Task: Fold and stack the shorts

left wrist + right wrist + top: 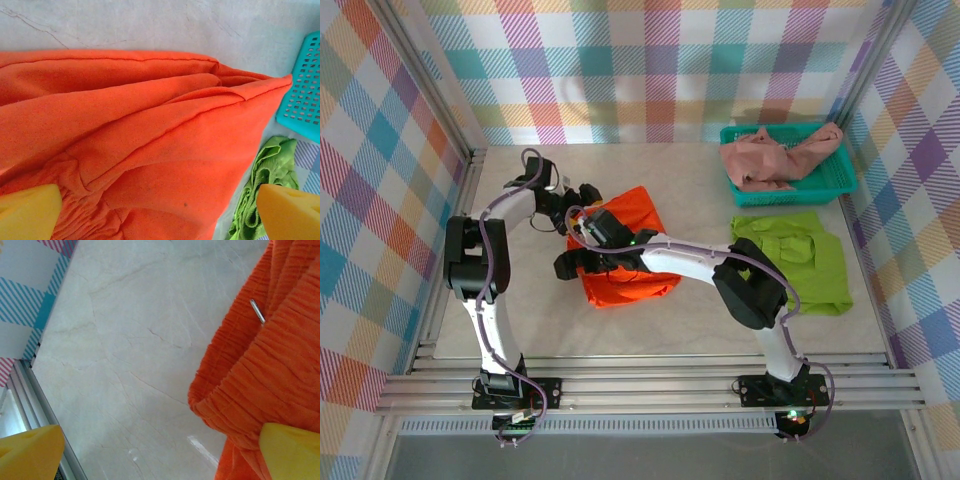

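- Table (520,320): pale, marble-veined top, bare at the near left. Aluminium rail (650,385) runs along its near edge.
- Walls (650,60): pastel plaid on three sides.
- Teal mesh basket (825,180) sits in the far right corner. The pink shorts (775,155) are bunched in it and spill over the rim.
- Green shorts (800,255) lie flat on the table just in front of the basket, well apart from both grippers.
- Orange shorts (625,250) lie mid-table, creased, one corner pointing to the far side.
- Left gripper (582,193) is at the far left edge of the orange shorts. In the left wrist view its yellow fingertips (30,215) are spread wide, with orange folds and the gathered waistband spanning the gap between them.
- Right gripper (565,265) is at the near left edge of the same pair, its arm reaching across the fabric. Its fingertips (292,452) are spread: one is against the ribbed waistband corner, the other is over bare table. Whether it touches the cloth I cannot tell.
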